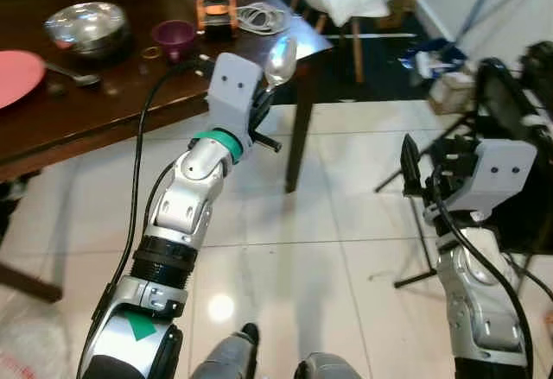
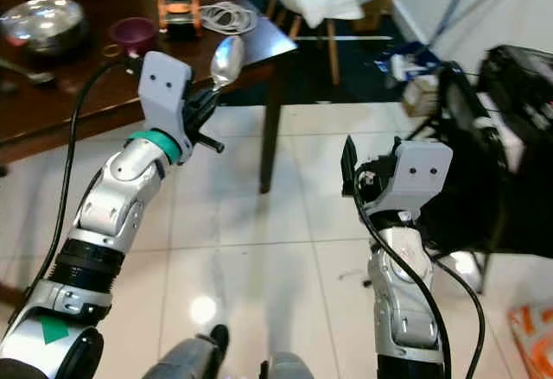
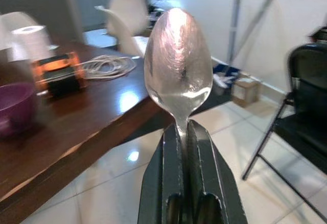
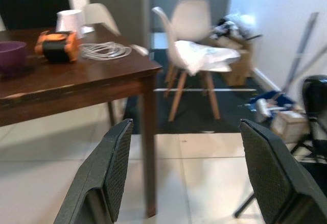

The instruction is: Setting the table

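Note:
My left gripper is shut on the handle of a silver spoon, whose bowl points up and forward, near the front right corner of the dark wooden table. On the table lie a pink plate, a steel bowl, a small purple cup and another spoon. My right gripper hangs open over the tiled floor, right of the table, with nothing between its fingers.
An orange and black device, a coiled white cable and a white paper roll sit toward the table's far end. White chairs stand beyond it. A black folding chair is close on my right. Clutter lies by the wall.

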Controlling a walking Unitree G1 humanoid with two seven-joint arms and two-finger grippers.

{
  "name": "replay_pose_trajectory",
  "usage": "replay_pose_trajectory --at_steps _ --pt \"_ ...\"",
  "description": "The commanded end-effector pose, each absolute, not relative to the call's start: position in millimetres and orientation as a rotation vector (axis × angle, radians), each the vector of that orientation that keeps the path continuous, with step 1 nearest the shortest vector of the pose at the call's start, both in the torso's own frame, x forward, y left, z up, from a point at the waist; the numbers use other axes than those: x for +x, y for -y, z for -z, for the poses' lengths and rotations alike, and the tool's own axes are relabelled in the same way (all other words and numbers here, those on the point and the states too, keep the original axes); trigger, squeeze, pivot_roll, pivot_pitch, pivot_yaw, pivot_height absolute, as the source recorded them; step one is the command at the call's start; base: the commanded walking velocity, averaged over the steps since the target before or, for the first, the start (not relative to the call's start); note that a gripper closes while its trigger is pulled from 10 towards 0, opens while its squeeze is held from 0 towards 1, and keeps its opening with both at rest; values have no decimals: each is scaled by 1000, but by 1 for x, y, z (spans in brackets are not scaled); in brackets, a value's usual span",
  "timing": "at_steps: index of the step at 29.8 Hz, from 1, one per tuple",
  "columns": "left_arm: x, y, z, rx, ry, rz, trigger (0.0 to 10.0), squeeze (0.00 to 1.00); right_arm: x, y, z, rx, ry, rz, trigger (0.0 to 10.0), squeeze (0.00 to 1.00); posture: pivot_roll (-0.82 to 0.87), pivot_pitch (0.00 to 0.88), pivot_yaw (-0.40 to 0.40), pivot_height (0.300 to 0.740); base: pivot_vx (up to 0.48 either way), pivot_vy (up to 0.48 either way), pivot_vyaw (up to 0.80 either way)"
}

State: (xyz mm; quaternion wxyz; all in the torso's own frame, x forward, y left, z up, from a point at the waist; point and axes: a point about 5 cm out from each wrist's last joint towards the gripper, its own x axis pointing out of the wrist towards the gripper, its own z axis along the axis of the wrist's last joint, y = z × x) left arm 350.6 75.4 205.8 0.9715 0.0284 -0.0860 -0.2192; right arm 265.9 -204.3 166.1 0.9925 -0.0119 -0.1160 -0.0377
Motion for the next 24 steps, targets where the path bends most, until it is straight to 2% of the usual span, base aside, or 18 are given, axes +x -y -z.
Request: replay_pose_trajectory --at_steps 1,24 --pt "350 -72 -204 71 168 451 10000 0 265 208 -163 -25 219 93 10000 0 -14 0 44 740 0 0 763" --pt "352 -72 -203 94 162 438 10000 0 264 208 -165 -23 225 96 10000 0 -17 0 49 740 0 0 763"
